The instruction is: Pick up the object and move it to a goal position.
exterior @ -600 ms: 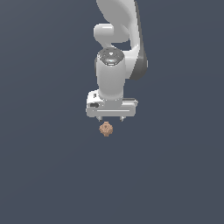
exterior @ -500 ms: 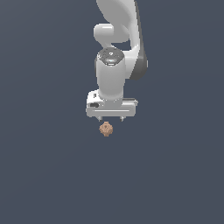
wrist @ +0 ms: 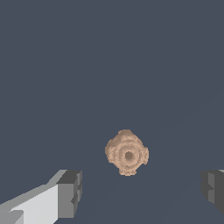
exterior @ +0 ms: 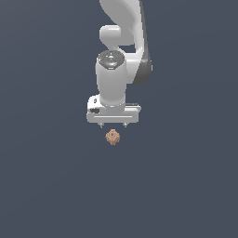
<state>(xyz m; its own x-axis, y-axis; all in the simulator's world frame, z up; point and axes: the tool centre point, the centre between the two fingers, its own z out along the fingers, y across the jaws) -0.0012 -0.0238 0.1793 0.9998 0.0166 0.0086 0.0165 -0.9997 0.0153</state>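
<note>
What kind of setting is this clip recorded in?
Most likely a bare simulated test scene, not a real room. A flat, featureless dark grey-blue surface fills both views. The only things in it are a white robot arm with its open gripper and one small tan knobbly lump.

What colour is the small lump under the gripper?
Tan-orange, with ringed ridges around a darker centre; the lump shows best in the wrist view.

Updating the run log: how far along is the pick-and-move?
Done: the pincer is lined up over the tan lump, which the wrist view shows lying between the two spread fingers. In hand: nothing yet; the jaws are open and clear of the lump. Left: descend, close, lift, carry to the goal, which no view shows.
</note>
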